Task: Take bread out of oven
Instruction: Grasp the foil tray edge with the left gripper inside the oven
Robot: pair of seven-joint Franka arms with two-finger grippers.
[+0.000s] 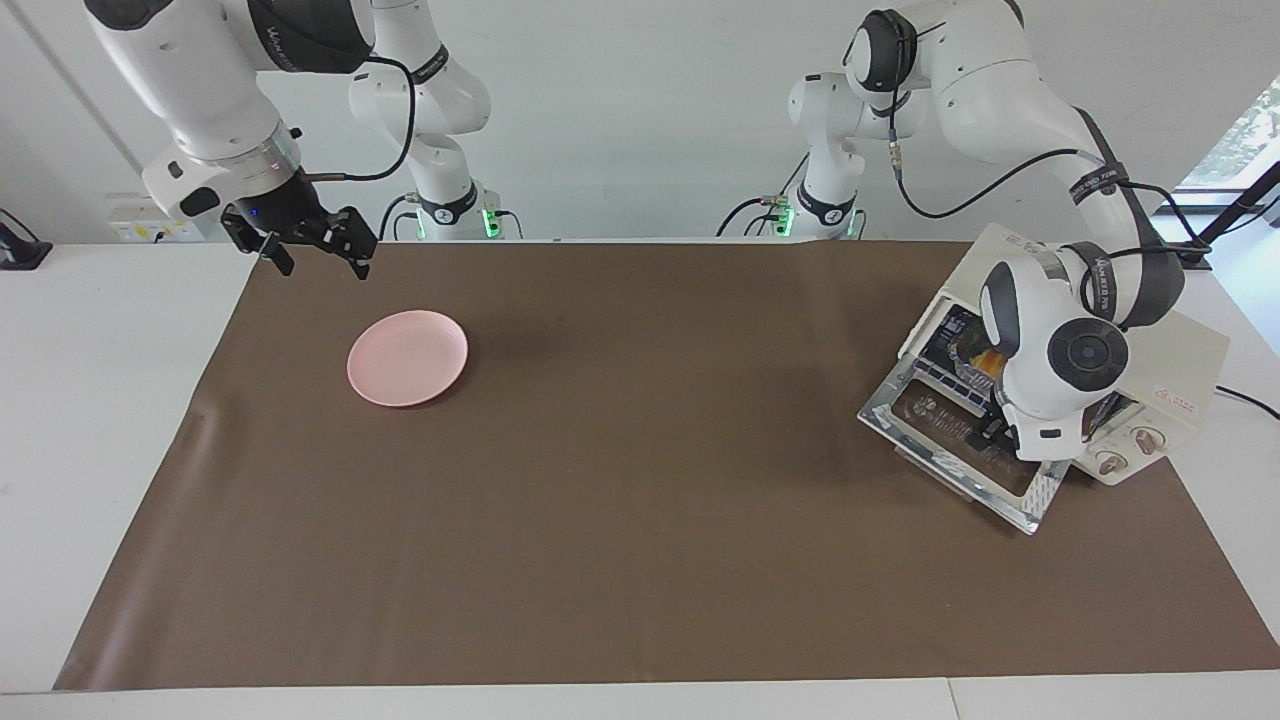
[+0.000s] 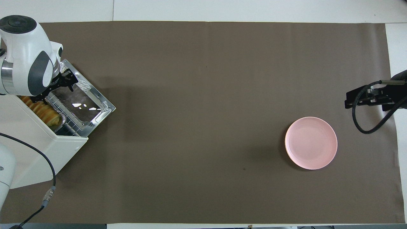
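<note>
bread [image 2: 43,111]: golden ridged loaf, lying on the wire rack inside the oven, partly hidden under the left arm's wrist; seems to sit in a foil tray [image 2: 62,120], only an edge showing.
oven [image 2: 38,152]: cream box at the left arm's end of the table, door [image 1: 960,450] dropped flat and open.
left gripper [image 2: 54,87]: over the open door at the oven mouth, fingers spread, nothing held, not touching the loaf.
right gripper [image 1: 315,245]: waiting, raised near the pink plate [image 1: 407,357], jaws apart, empty.
handling: probably light, soft, crushable; crust likely crumbly, not slippery.
grip spot: best across the narrow width near mid-length, gentle squeeze; avoid the ends.
risk: snagging rack wires or dragging the tray out.
</note>
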